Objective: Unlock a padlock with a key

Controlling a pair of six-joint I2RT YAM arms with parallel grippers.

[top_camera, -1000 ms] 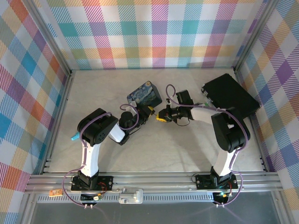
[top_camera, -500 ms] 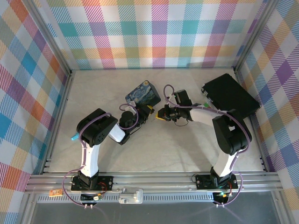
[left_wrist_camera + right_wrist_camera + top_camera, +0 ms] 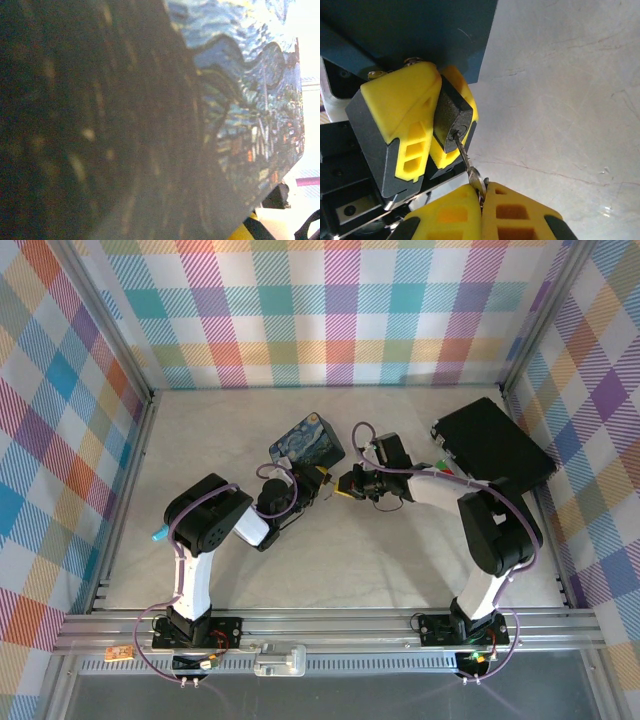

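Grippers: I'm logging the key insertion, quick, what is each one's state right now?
Left gripper: closed on the padlock.
Right gripper: closed on the key, its tip at the padlock's keyhole.

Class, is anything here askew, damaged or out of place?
Nothing looks damaged or spilled. The key, in the right gripper, has its tip at the keyhole of the padlock in the left gripper. The black case and blue tin lie skewed to the walls.

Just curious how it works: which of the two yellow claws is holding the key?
The right gripper: it pinches the key by its head. The left gripper instead clamps the dark padlock, whose keyhole the key meets.
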